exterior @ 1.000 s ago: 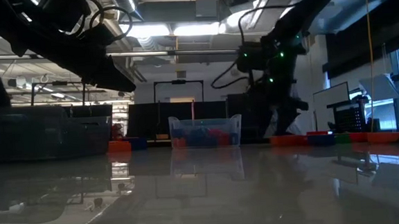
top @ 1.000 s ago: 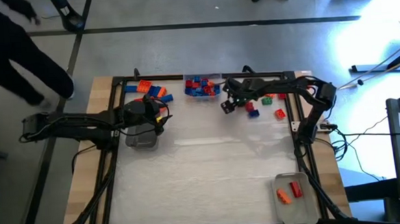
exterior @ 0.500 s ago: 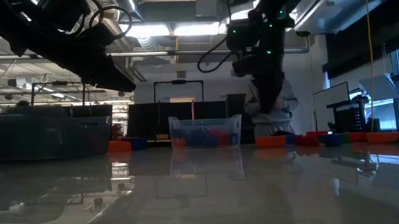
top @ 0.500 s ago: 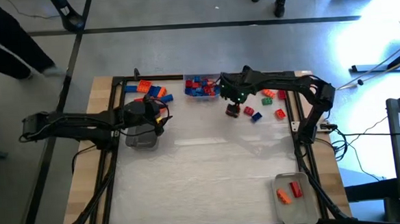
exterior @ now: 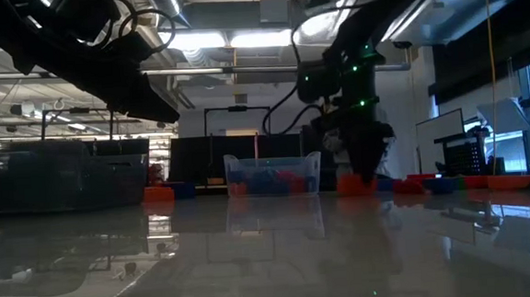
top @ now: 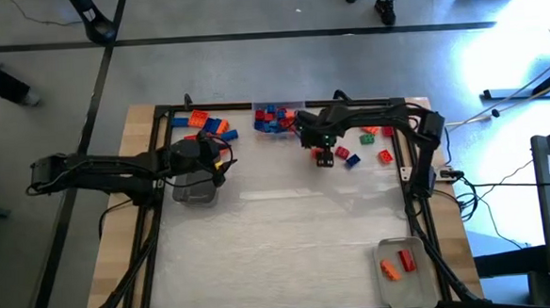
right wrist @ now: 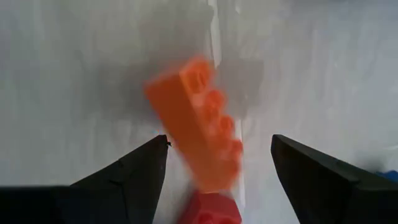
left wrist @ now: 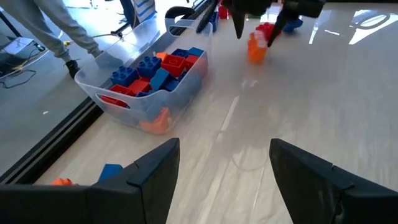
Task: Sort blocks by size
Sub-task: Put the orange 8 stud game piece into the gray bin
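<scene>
Pale glossy bench in a wooden frame, grey concrete floor around it; someone's feet visible beyond the far edge in the high view.

Left arm reaches in from the left side; left hand hovers over a clear empty tray, fingers spread wide, gripping nothing; loose orange and blue blocks lie on the bench just beyond it, near the far edge.

Far-centre: clear bin packed with blue and red blocks; in the left wrist view one orange piece sits at the bottom against the bin's wall.

Right of the bin: right hand points down at the bench, fingers apart on either side of an orange block; can't tell if they touch it; a red block lies against its end. More red, green and blue blocks scattered just to the right, near the frame.

Near-right corner: second clear tray holding one orange and one red block.
</scene>
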Robot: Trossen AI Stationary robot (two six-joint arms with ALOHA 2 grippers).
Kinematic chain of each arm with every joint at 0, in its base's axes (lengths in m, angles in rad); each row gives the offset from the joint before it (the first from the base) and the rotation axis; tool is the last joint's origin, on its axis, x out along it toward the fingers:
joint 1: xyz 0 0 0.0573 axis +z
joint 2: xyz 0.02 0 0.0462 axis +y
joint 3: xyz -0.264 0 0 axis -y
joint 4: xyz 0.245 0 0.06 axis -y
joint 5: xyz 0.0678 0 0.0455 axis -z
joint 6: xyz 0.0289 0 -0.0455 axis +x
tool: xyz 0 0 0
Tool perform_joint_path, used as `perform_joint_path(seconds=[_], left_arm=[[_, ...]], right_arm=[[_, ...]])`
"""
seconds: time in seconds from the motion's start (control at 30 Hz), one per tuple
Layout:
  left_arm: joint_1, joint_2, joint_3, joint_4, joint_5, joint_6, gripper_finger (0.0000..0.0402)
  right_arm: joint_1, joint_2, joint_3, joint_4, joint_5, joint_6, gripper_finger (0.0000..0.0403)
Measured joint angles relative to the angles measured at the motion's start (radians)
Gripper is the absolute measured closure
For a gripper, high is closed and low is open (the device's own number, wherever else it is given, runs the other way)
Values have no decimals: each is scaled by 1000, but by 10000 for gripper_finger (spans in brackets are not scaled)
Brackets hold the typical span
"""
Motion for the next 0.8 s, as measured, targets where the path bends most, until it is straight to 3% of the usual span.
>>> perform_joint_path(seconds=[0.2,0.53,0.73,0.8], left_arm=[[0,0,0,-2,0,0,167],[0,0,0,-3,0,5,167],[0,0,0,-3,0,8,167],[0,1,0,-4,0,8,167]], right_arm=[[0,32,0,46,-3,0,132],[0,31,1,81,-71,19,278],[15,19,3,28,-62,56,286],[30,2,3,3,-55,73,314]])
